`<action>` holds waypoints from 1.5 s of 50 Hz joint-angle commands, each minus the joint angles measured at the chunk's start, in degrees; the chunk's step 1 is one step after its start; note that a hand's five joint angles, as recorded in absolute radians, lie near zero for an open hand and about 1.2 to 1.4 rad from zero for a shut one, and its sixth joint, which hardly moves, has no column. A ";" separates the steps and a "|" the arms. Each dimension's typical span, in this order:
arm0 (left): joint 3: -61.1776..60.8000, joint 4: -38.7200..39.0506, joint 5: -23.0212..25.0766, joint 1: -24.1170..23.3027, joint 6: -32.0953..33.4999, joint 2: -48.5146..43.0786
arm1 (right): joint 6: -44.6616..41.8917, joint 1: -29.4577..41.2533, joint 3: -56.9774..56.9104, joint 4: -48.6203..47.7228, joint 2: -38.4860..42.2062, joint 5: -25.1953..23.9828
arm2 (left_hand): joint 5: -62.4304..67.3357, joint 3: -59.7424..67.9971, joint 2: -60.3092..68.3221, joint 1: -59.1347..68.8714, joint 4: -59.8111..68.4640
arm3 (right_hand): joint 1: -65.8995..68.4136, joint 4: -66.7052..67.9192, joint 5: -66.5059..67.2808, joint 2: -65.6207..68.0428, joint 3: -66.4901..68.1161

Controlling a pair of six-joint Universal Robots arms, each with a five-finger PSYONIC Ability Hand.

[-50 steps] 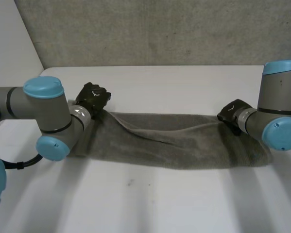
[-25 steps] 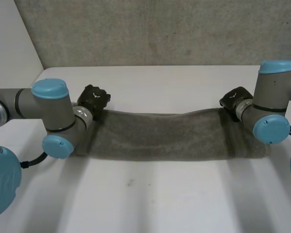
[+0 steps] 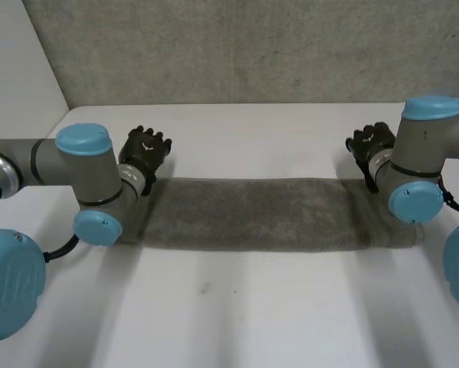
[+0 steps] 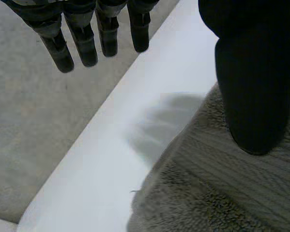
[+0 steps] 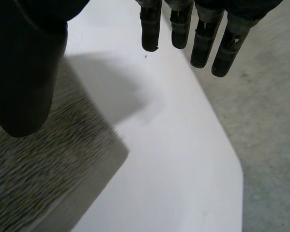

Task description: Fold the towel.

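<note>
I have opened my left hand (image 3: 145,148) and right hand (image 3: 369,142), fingers spread, by the far corners of the grey terry towel (image 3: 252,213). Released, it is now lying flat across the white table (image 3: 252,307), this fold seemingly done.

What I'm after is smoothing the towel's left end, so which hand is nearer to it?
Left. The left hand hovers open by the far corner of the towel's left end, thumb over the cloth. The right hand hovers open by the far corner of the opposite end.
</note>
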 commanded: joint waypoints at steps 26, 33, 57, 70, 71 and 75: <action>-40.85 3.27 0.74 1.40 -23.41 36.09 | 14.75 -10.35 55.55 -11.13 -38.25 -10.76 | -3.07 -2.29 -2.28 -2.40 -2.36 | 0.93 0.21 1.64 0.97 1.05; -42.53 3.27 1.27 1.22 -24.74 37.59 | 14.75 -12.55 63.05 -18.71 -38.52 -14.02 | -3.06 -2.28 -2.27 -2.40 -2.36 | 5.82 5.10 6.53 5.85 5.94; -44.02 5.38 1.27 0.43 -24.82 37.67 | 10.00 -13.61 62.79 -26.80 -29.02 -15.87 | -2.90 -2.12 -2.11 -2.23 -2.19 | 52.24 51.52 52.95 52.28 52.37; -44.20 5.38 1.27 0.52 -24.65 37.85 | 2.02 -23.87 58.58 -25.48 -32.00 -8.22 | -3.06 -2.28 -2.27 -2.40 -2.36 | 65.81 65.09 66.52 65.85 65.93; -44.20 5.38 1.27 0.52 -24.65 37.85 | 2.00 -23.89 58.57 -25.48 -32.01 -8.22 | -3.06 -2.28 -2.27 -2.40 -2.36 | 65.81 65.09 66.52 65.85 65.93; -44.20 5.38 1.27 0.61 -24.65 38.29 | -3.34 -28.97 55.33 -23.38 -33.41 -7.96 | -3.06 -2.28 -2.27 -2.40 -2.36 | 65.81 65.09 66.52 65.85 65.93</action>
